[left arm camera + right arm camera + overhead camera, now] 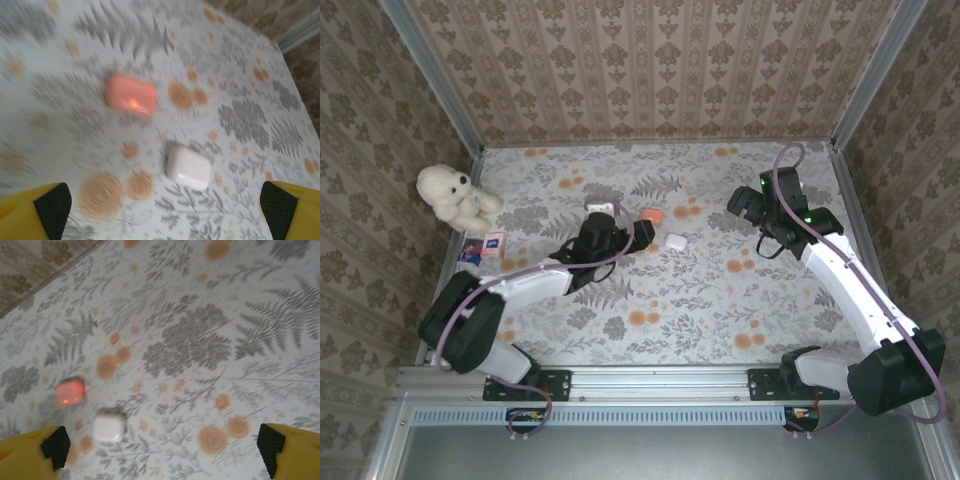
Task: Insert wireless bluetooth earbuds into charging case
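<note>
Fern-and-flower printed table [720, 300] inside damask-papered walls [650, 70]. Closed white case [188, 168] mid-table, orange-red case [131, 95] just beside it. Left tool [165, 207] near, right tool [163, 447] farther off, both spread wide, empty. Plush bear [453, 195] well apart.

Glossy plastic white case [188, 168]; plush bear [453, 196]

Lab booth: wallpapered walls [650, 70], aluminium rails [650, 380].

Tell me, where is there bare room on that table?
Bare: the wide near stretch of table this side of the orange case and white case, and the strip along the back wall. Crowded: around those cases and by the teddy bear.
</note>
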